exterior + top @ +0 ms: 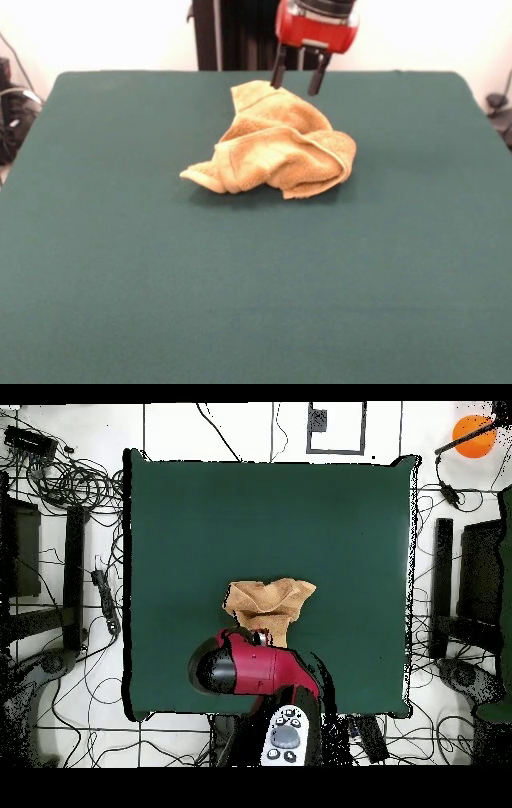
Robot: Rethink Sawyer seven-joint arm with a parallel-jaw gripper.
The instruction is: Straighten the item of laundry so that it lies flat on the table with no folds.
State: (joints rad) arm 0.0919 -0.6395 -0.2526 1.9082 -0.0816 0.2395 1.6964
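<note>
The golden-orange towel [276, 144] lies crumpled in a folded heap on the dark green table [240, 280], toward the robot's side. It also shows in the overhead view [266, 603], partly covered by the arm. My gripper [298, 78] hangs just above the towel's far edge, its two dark fingers [278, 72] spread apart and holding nothing. In the overhead view the red and black arm head [255, 669] hides the gripper.
The table's edges [130, 584] are ringed by cables and equipment on the floor. The black pedestal [232, 36] stands behind the gripper. An orange disc [473, 436] lies off the table at a far corner.
</note>
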